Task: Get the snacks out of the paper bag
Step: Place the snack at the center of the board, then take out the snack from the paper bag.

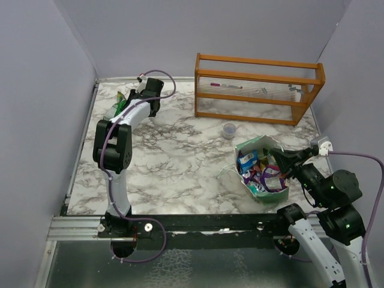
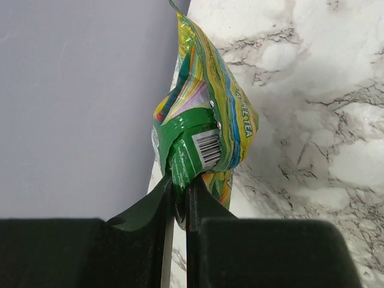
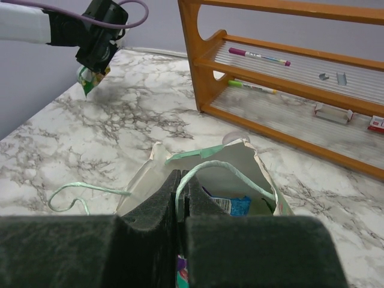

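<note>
The snacks are small glossy packets in blue, purple, white and green. I judge them very light, soft and crinkly, with a smooth film that can slip, so the best place to take one is a flat sealed edge or a pinched corner, not the puffy middle. Most of them lie in a loose heap inside the paper bag, which lies tilted on the right part of the table with its mouth open toward the camera above. The bag is pale mint outside and cream inside. It looks thin and easy to crush or tear, and light enough to slide if nothing holds it. The right hand is clenched on the string handle at the rim of the bag, which should keep the mouth open and the bag in place. One snack is already outside: the green packet, with yellow and a barcode on it, is pinched at its crumpled end by the clenched left hand at the far left corner of the table, next to the grey wall. I cannot tell if it touches the table. Behind the bag stands a clear cup, and further back an orange rack.
</note>
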`<state>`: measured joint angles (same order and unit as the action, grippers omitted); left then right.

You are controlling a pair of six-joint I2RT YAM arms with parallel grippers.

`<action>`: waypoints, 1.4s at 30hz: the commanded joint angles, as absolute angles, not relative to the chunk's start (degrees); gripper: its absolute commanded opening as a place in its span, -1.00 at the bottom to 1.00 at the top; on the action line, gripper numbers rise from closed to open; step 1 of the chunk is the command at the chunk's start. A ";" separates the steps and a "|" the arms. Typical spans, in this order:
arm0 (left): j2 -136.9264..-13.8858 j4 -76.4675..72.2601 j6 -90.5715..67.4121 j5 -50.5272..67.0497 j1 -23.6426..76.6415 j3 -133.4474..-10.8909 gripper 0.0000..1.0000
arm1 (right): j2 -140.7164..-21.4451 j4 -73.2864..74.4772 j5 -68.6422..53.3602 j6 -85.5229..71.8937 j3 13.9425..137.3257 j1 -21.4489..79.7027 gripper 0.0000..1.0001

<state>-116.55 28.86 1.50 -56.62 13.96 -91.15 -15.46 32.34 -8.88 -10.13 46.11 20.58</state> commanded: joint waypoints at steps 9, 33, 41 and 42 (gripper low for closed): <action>-122.70 29.87 0.43 -54.28 8.47 -95.62 -1.00 | -14.21 29.36 -8.09 -8.02 44.66 20.74 -0.96; -67.98 15.53 -19.25 -1.80 28.07 -66.78 0.54 | -12.98 28.70 -9.31 -7.66 44.08 20.26 -0.96; -49.66 -3.52 -44.16 14.63 37.20 -44.59 0.44 | -14.03 26.88 -18.74 -5.89 44.30 20.30 -0.96; -49.47 -1.23 -43.57 13.62 38.73 -45.28 0.44 | -14.50 26.38 -19.90 -5.89 44.62 20.29 -0.96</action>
<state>-51.07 4.93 -33.43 6.04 33.47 -46.46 -13.76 29.65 -13.08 -7.33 44.53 20.51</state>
